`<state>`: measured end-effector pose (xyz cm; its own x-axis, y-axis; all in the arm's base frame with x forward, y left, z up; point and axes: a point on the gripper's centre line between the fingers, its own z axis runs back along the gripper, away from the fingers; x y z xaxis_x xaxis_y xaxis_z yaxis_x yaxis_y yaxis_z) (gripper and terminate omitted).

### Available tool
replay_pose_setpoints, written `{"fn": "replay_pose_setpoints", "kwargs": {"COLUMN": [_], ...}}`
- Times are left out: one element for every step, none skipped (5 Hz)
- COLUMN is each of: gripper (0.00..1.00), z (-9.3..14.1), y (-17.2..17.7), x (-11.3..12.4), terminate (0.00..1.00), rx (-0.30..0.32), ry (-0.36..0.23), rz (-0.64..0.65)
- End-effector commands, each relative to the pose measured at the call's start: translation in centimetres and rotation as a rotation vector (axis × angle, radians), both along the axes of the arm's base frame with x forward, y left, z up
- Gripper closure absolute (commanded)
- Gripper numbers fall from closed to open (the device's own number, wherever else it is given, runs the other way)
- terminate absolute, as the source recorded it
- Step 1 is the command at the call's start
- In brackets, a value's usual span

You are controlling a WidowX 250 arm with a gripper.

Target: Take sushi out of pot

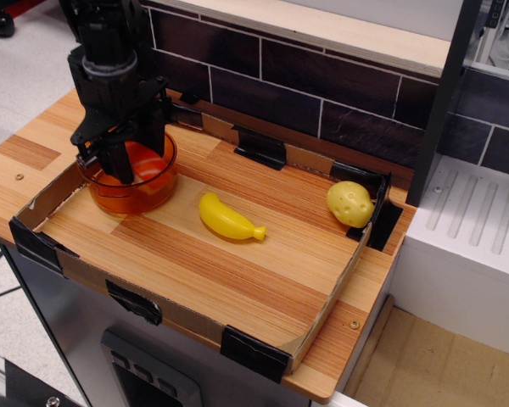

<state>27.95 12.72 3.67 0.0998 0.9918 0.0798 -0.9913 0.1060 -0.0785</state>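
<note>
The translucent orange pot (157, 188) stands at the left end of the cardboard tray. My black gripper (123, 170) reaches down into it from above, its fingers drawn close together inside the pot. The sushi (150, 155) shows only as an orange-red patch beside the fingers. Its white base is hidden behind them. The fingers seem closed on the sushi, which is still within the pot's walls.
A yellow toy banana (227, 219) lies in the middle of the cardboard tray (178, 318). A yellow lumpy potato (349, 203) sits in the far right corner. A dark brick wall runs behind the tray. A white appliance (471, 246) stands to the right.
</note>
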Motion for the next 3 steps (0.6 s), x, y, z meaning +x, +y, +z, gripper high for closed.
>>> {"fn": "replay_pose_setpoints", "kwargs": {"gripper": [1.0, 1.0, 1.0], "z": [8.1, 9.0, 8.8], "y": [0.3, -2.0, -6.0], "x": [0.1, 0.6, 1.9], "terminate": [0.0, 0.0, 0.0], "rx": [0.052, 0.012, -0.016], "ry": [-0.269, -0.262, -0.186], "rz": [0.01, -0.061, -0.157]}}
